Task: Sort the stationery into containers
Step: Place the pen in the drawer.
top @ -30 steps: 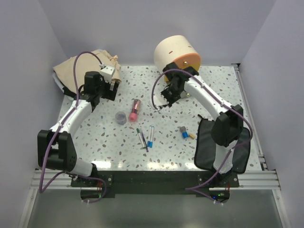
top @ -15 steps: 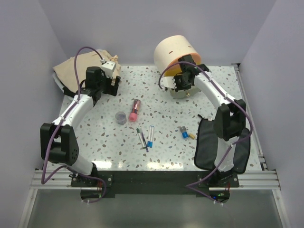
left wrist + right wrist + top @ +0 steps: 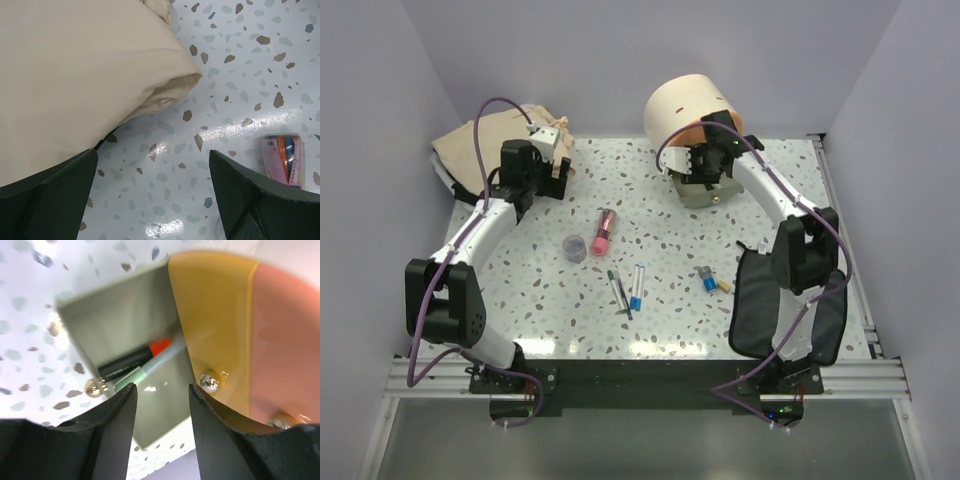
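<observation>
Over the pulled-out drawer (image 3: 115,320) at 1 o'clock: right claw (image 3: 161,395), parted and empty, with highlighter (image 3: 132,362) and green pen (image 3: 145,371) lying inside. At 10 o'clock beside the cloth (image 3: 75,65): left claw (image 3: 152,200), wide open, gripping nothing.

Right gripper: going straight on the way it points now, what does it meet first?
Most likely the green pen and black-and-orange highlighter lying in the open drawer, right ahead of the right gripper; depth is unclear.
</observation>
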{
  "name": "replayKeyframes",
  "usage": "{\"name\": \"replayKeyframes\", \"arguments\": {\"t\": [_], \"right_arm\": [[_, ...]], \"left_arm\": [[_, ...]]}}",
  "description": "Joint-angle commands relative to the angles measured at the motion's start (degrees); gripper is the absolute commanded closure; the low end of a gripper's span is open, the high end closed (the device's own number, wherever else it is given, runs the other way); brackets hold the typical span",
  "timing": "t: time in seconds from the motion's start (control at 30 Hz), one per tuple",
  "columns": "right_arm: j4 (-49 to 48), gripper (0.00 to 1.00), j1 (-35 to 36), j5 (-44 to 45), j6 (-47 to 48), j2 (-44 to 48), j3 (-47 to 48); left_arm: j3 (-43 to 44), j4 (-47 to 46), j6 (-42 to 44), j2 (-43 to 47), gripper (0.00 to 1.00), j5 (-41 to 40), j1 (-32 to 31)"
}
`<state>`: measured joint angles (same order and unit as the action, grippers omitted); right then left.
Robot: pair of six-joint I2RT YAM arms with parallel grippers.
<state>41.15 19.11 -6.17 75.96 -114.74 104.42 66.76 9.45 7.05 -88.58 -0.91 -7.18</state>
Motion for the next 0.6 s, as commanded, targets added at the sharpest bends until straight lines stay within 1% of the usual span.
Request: {"name": "replayKeyframes", "arguments": {"t": [0.0,0.03,0.07,0.13,0.17,0.23,0.33,0.47,0.57], "right_arm": [[10.6,0.52,2.5,-17.51,-0.76,9.88,-0.61],[12.45,0.53,3.64,-18.77,1.01,11.36,-3.84],[14.21,0.53,6.61,-19.31,4.42,11.99,-6.05],[15.1,0.53,9.79,-19.75,8.74,12.96,-12.18],[16.41,0.53,12.93,-19.58,13.03,12.7,-13.62],[17.56,0.54,15.59,-19.84,16.22,11.47,-15.64],[18.53,0.55,20.51,-20.28,20.27,7.26,-15.13],[17.65,0.56,22.63,-20.54,26.15,1.99,-13.81],[20.11,0.57,23.95,-20.55,29.84,-0.3,-11.26]], "left_arm": [[1.27,-3.21,-0.63,0.6,0.02,-1.47,0.15],[1.18,-3.3,-0.55,0.51,0.01,-1.47,0.15],[1.09,-3.3,-0.54,0.33,0.01,-1.55,0.15],[0.83,-3.3,-0.46,0.07,0.01,-1.21,0.15],[0.74,-3.13,-0.2,0.07,0.01,-0.77,0.15],[0.3,-2.78,0.42,0.07,0.02,0.64,0.15],[-0.58,-2.69,1.04,0.68,0.03,0.64,0.15],[-1.98,-2.77,2.27,1.83,0.03,-1.28,0.15],[-3.21,-2.95,3.06,2.7,0.02,-2.61,0.15]]}}
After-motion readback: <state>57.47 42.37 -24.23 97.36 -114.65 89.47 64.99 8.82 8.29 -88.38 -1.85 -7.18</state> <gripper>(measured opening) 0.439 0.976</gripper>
